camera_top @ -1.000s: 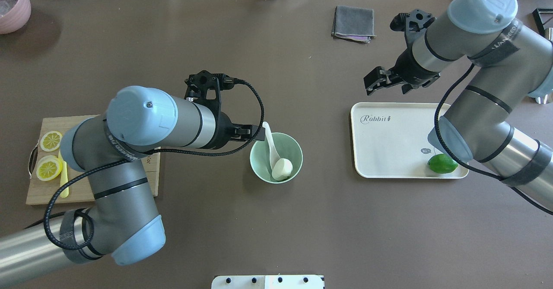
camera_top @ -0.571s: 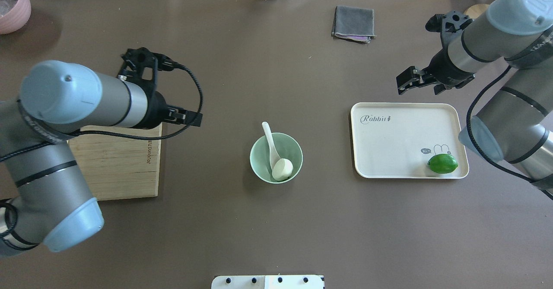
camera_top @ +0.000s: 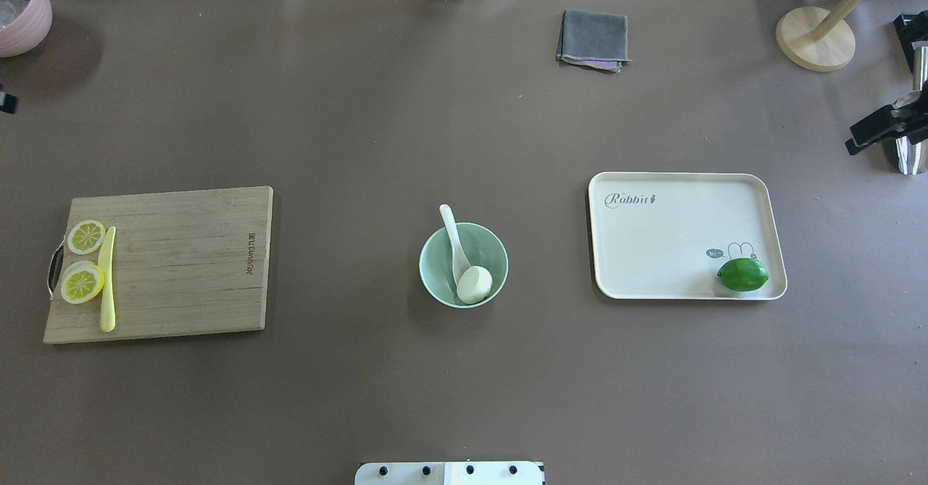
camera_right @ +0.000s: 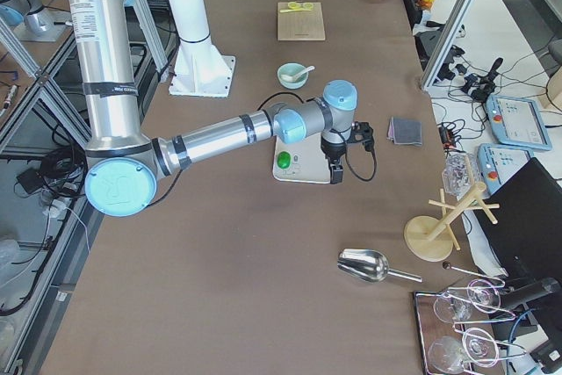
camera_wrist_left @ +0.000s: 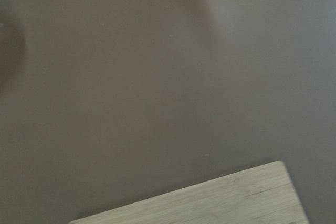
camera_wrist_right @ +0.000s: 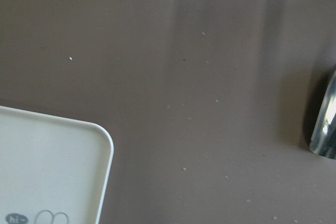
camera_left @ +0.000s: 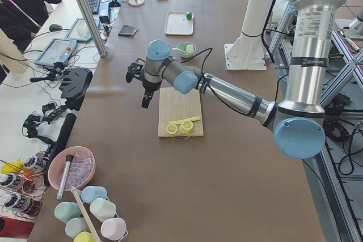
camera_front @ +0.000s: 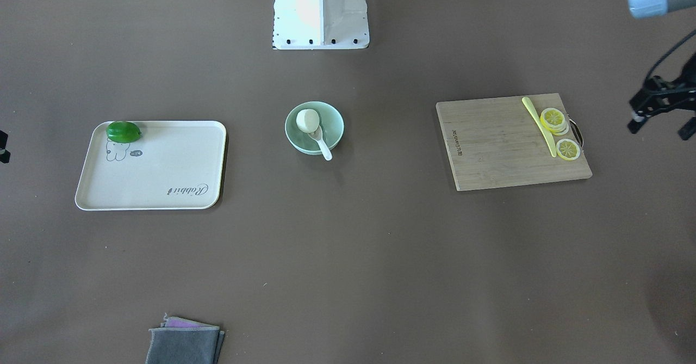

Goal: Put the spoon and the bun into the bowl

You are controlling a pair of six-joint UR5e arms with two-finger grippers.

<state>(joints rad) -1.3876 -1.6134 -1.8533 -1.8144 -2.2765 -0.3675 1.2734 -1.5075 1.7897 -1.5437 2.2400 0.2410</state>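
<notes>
front view, task items: bowl (camera_front: 331,122) mid-surface (camera_front: 348,255); bun (camera_front: 307,119) inside it on the robot's side; spoon (camera_front: 322,145) scoop in the bowl, touching the bun, handle over the rim toward the camera
front view, rest: tray (camera_front: 163,162) at view left with a lime (camera_front: 124,131) in one corner; cutting board (camera_front: 489,146) at view right with knife (camera_front: 538,124) and lemon slices (camera_front: 553,118) at its outer end; folded cloth (camera_front: 185,342) at bottom edge
front view, left end effector (camera_front: 659,119): at the right edge past the board, well apart from the bowl, partly cut off, open
overhead, right end effector (camera_top: 870,133): at the right edge beyond the tray, well apart from the bowl, partly cut off, can't tell if released or clenched
exterior left: near arm raised, end effector near the board
exterior right: near arm raised, end effector near the tray, bowl beyond it
left wrist: bare surface, one board corner at bottom
right wrist: tray corner at lower left, metal scoop (camera_wrist_right: 325,124) at right edge
</notes>
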